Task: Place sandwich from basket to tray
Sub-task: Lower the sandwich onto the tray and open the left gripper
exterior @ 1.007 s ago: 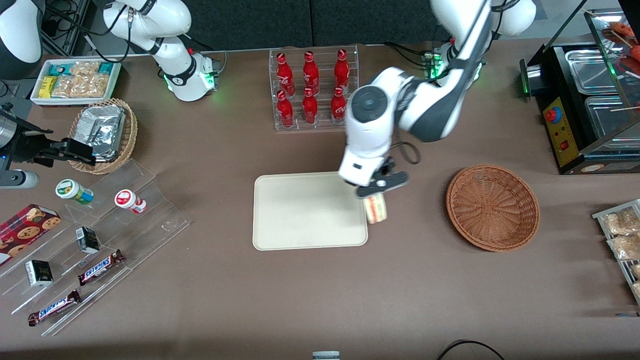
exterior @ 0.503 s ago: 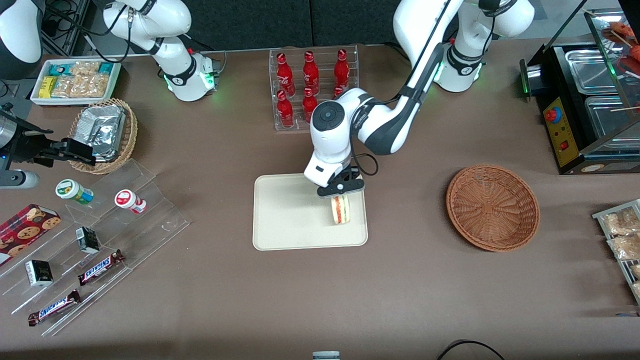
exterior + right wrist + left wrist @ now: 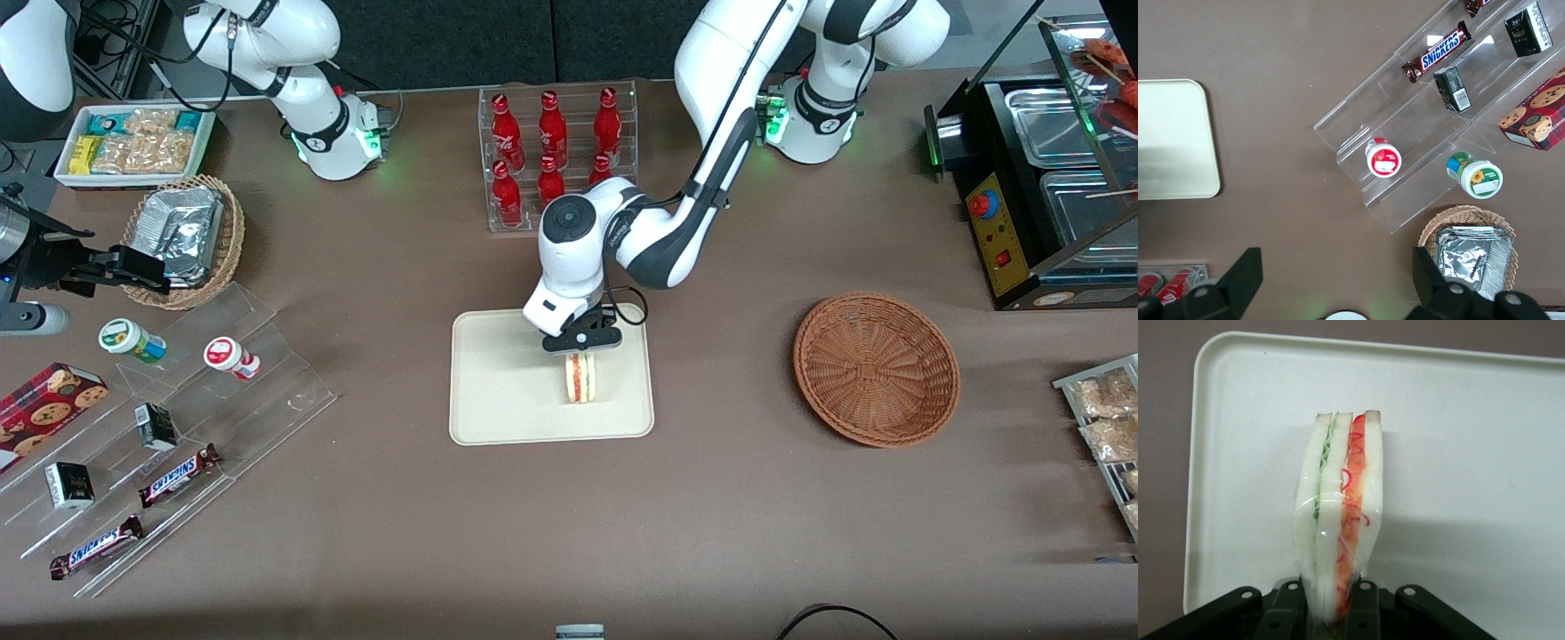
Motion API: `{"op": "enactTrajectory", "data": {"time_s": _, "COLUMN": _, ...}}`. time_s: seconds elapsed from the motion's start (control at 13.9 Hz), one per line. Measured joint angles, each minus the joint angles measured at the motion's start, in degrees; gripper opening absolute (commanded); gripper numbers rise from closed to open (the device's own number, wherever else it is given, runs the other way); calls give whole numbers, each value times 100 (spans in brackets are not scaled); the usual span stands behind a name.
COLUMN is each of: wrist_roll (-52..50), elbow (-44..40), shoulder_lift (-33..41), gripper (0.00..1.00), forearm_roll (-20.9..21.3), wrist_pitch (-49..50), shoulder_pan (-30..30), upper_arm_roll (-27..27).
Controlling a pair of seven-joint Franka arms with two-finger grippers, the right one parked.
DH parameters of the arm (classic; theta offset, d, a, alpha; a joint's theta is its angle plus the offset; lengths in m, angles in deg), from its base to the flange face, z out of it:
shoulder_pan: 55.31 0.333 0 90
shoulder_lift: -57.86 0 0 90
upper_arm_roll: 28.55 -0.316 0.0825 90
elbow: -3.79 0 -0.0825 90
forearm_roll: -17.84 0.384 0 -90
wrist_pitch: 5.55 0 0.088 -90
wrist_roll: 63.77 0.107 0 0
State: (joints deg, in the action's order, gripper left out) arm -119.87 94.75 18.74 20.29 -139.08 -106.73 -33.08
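My left gripper [image 3: 582, 342] is shut on the sandwich [image 3: 581, 378], a wrapped white-bread wedge with red-orange and green filling, and holds it edge-on over the cream tray [image 3: 498, 391], near its middle. In the left wrist view the sandwich [image 3: 1338, 513] stands between the black fingers [image 3: 1365, 613] above the tray [image 3: 1471, 453]; I cannot tell whether it touches the tray. The reddish-brown wicker basket [image 3: 876, 367] stands empty toward the working arm's end of the table. The tray's corner also shows in the right wrist view [image 3: 1178, 140].
A clear rack of red bottles [image 3: 556, 151] stands farther from the front camera than the tray. A clear stepped stand with snacks [image 3: 169, 427], a tan basket of foil packs [image 3: 185, 236] and a white snack box [image 3: 133, 142] lie toward the parked arm's end. A black display case [image 3: 1049, 178] stands past the basket.
My gripper has carried the sandwich from the tray's edge nearest the basket inward, to over the tray's middle, and it has come lower.
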Motion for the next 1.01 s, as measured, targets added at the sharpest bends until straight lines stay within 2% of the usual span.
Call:
{"op": "enactTrajectory", "data": {"time_s": 0.22, "wrist_roll": 173, "elbow": -13, "shoulder_lift": -73, "gripper": 19, "forearm_roll": 0, "wrist_pitch": -1, "shoulder_pan": -41, "upper_arm_roll": 0}}
{"op": "enactTrajectory", "data": {"time_s": 0.43, "wrist_roll": 247, "elbow": -31, "shoulder_lift": -74, "gripper": 33, "forearm_roll": 0, "wrist_pitch": -1, "shoulder_pan": -43, "upper_arm_roll": 0}}
{"op": "enactTrajectory", "data": {"time_s": 0.65, "wrist_roll": 257, "elbow": -31, "shoulder_lift": -79, "gripper": 83, "forearm_roll": 1, "wrist_pitch": 7, "shoulder_pan": -42, "upper_arm_roll": -1}}
{"op": "enactTrajectory", "data": {"time_s": 0.72, "wrist_roll": 259, "elbow": -31, "shoulder_lift": -80, "gripper": 93, "forearm_roll": 1, "wrist_pitch": 19, "shoulder_pan": -42, "upper_arm_roll": -1}}
{"op": "enactTrajectory", "data": {"time_s": 0.79, "wrist_roll": 260, "elbow": -32, "shoulder_lift": -81, "gripper": 99, "forearm_roll": 1, "wrist_pitch": 48, "shoulder_pan": -43, "upper_arm_roll": -1}}
{"op": "enactTrajectory", "data": {"time_s": 1.01, "wrist_roll": 256, "elbow": -172, "shoulder_lift": -74, "gripper": 99, "forearm_roll": -6, "wrist_pitch": 309, "shoulder_pan": -38, "upper_arm_roll": -16}}
